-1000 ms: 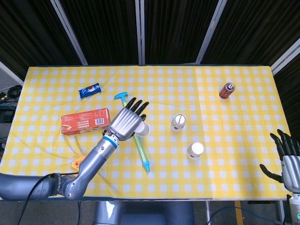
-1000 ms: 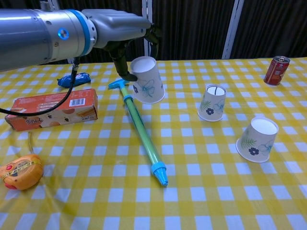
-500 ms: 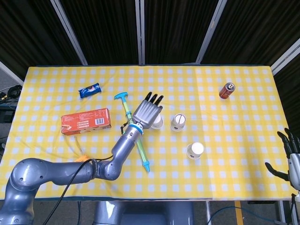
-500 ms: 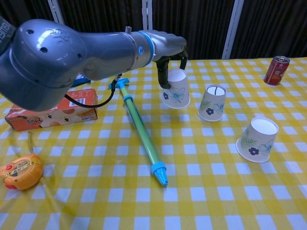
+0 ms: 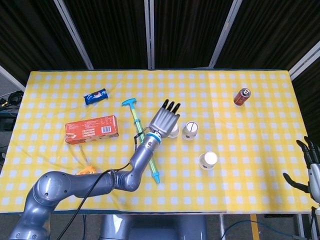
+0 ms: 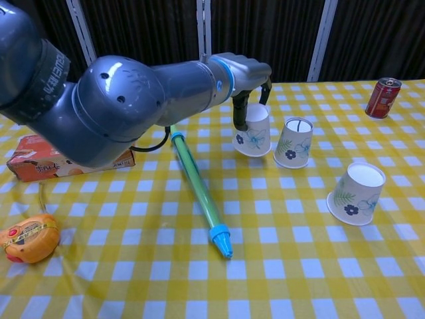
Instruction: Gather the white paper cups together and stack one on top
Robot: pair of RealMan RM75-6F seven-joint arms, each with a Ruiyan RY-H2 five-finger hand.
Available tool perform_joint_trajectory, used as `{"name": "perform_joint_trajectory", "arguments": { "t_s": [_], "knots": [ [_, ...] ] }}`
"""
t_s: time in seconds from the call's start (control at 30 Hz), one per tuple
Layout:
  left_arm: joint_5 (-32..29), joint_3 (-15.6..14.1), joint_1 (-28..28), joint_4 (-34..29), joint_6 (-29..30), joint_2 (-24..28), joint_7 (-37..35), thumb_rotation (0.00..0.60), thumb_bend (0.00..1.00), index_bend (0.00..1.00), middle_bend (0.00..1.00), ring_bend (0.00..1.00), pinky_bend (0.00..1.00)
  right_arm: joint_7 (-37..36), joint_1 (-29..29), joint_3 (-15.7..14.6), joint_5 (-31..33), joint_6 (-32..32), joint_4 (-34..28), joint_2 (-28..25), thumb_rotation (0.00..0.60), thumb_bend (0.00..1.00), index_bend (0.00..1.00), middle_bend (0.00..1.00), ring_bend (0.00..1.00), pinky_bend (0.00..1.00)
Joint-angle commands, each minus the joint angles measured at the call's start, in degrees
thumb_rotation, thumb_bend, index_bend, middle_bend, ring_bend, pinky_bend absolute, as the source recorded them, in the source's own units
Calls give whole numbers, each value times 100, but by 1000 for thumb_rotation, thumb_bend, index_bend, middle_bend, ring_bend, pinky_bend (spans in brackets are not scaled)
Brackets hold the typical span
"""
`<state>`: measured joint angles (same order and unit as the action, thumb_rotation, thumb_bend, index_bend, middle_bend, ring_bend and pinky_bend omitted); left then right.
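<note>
Chest view — left hand [image 6: 249, 73] grips a cup [image 6: 252, 131] just beside another cup [image 6: 293, 143] — right hand [image 5: 312, 167] spread

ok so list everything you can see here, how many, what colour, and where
white paper cups with blue flower print: three; one held by the left robot hand beside a second at mid-table, a third nearer the front right
red drink can: one, far right
green and blue plastic tube toy: one, lying left of the cups
orange cardboard box: one, left side
blue snack wrapper: one, back left
orange rounded toy: one, front left edge
yellow and white checked tablecloth: one, covers the table
left robot hand: grey, grips the first cup
right robot hand: black fingers spread, holding nothing, right edge
</note>
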<state>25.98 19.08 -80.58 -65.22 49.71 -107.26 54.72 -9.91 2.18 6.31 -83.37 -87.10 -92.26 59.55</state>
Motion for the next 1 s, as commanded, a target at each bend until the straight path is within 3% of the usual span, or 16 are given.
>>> {"name": "perform_joint_trajectory", "arguments": {
  "t_s": [0.03, 0.57, 0.7, 0.87, 1.0],
  "knots": [
    [12, -5, -63, 148, -37, -106, -46, 600, 299, 371, 0, 0, 0, -51, -7, 12, 4, -14, 7, -10, 600, 91, 126, 0, 0, 0],
    [66, -18, -192, 707, -141, -480, -126, 600, 291, 278, 0, 0, 0, -143, -5, -2, -53, -11, 19, -11, 600, 89, 126, 0, 0, 0],
    [23, -11, -172, 703, -138, -514, -124, 600, 238, 149, 0, 0, 0, -110, 0, -16, -73, -2, 7, -9, 600, 88, 126, 0, 0, 0],
    [243, 6, 24, 223, 58, -286, -361, 600, 223, 77, 0, 0, 0, -90, 3, -16, -67, 7, 11, -4, 600, 89, 126, 0, 0, 0],
    [723, -66, 456, -674, 438, 187, -805, 600, 223, 74, 0, 0, 0, -47, 6, -24, -64, 18, 6, 9, 600, 89, 126, 0, 0, 0]
  ]
}}
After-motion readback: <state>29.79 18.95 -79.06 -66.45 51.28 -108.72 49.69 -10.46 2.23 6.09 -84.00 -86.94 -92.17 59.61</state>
